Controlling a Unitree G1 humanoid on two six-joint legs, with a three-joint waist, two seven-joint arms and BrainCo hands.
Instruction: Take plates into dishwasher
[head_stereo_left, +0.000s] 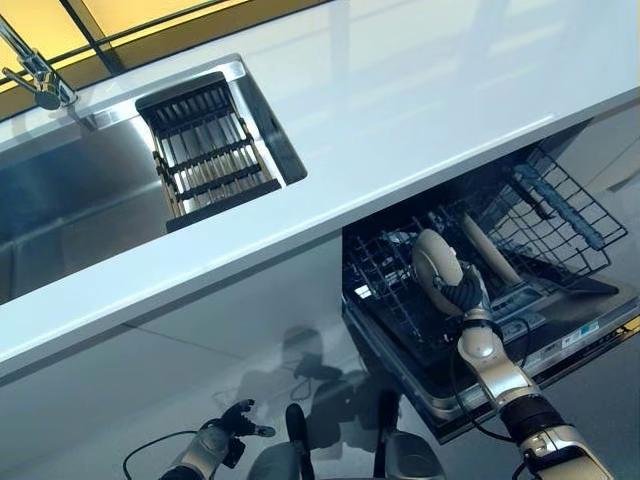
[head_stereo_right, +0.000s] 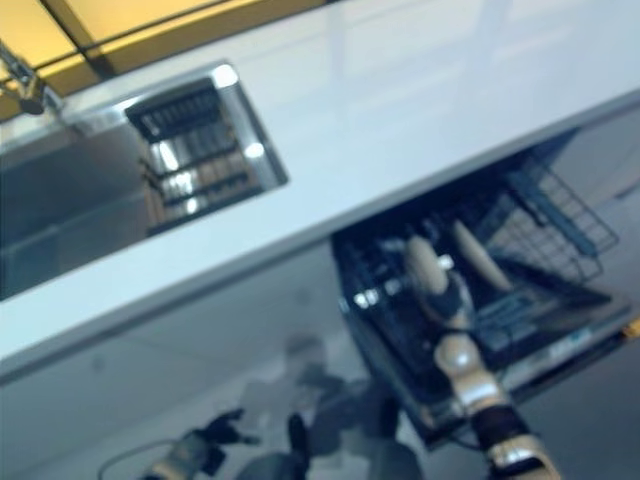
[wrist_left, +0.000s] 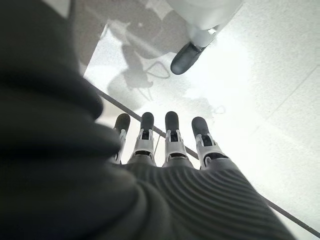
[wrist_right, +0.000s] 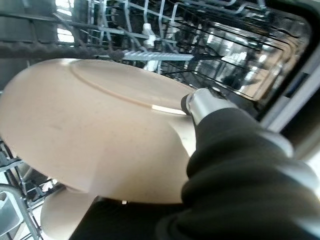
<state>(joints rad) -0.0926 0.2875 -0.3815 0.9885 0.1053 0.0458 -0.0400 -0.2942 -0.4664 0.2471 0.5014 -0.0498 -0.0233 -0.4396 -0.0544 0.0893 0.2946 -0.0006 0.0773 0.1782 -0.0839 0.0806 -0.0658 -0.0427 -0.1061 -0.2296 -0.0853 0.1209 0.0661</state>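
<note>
My right hand (head_stereo_left: 463, 296) is shut on a beige plate (head_stereo_left: 436, 260) and holds it on edge over the pulled-out lower rack (head_stereo_left: 560, 215) of the open dishwasher. In the right wrist view the plate (wrist_right: 90, 135) fills the picture, with my thumb (wrist_right: 200, 104) pressed on its face and the fingers hidden behind it. A second beige plate (head_stereo_left: 489, 250) stands in the rack just right of the held one; another plate edge (wrist_right: 62, 215) shows below it in the right wrist view. My left hand (head_stereo_left: 226, 428) hangs low at the lower left, open and empty, fingers (wrist_left: 171, 135) straight over the floor.
A white countertop (head_stereo_left: 400, 130) runs above the dishwasher. A steel sink (head_stereo_left: 70, 190) with a dark drying rack (head_stereo_left: 205, 150) and a faucet (head_stereo_left: 40, 78) lies at the far left. The dishwasher door (head_stereo_left: 560, 345) lies open below the rack.
</note>
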